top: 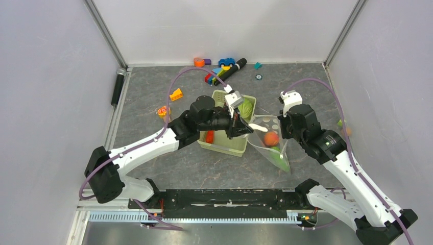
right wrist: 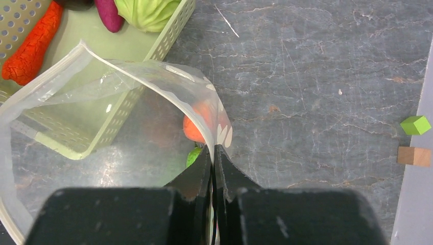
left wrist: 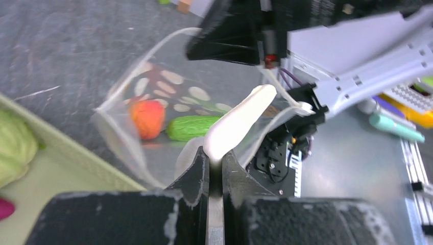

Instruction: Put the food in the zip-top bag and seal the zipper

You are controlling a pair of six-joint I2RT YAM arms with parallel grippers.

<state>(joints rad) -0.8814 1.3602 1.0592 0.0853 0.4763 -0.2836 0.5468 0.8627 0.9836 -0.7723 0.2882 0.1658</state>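
Observation:
The zip-top bag lies right of the basket with its mouth open. The orange peach and green cucumber are inside it. My left gripper is shut on the white piece and holds it at the bag's mouth. My right gripper is shut on the bag's rim, where the pale zipper runs, and holds it up. The cabbage, eggplant, carrot and a dark ball lie in the basket.
The pale green slotted basket stands mid-table under my left arm. Building-block toys and a black marker lie at the back, a yellow block and an orange toy at left. Small blocks lie by the right wall.

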